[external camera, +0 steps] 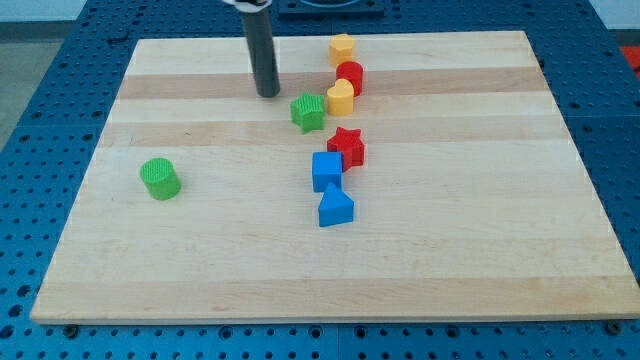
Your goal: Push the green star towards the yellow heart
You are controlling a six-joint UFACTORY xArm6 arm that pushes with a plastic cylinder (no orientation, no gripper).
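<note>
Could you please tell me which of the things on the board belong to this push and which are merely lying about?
In the job: green star, yellow heart, my tip up-left of the star.

Lying about: green cylinder, red star, red cylinder, yellow hexagon, blue cube, blue triangle.

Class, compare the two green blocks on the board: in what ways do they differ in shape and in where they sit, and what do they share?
The green star has points; the green cylinder is round with a flat top. The green star lies close beside the yellow heart, among the other blocks; the green cylinder stands alone at the view's left. My tip is much closer to the star than to the cylinder. Both are green and ridged.
</note>
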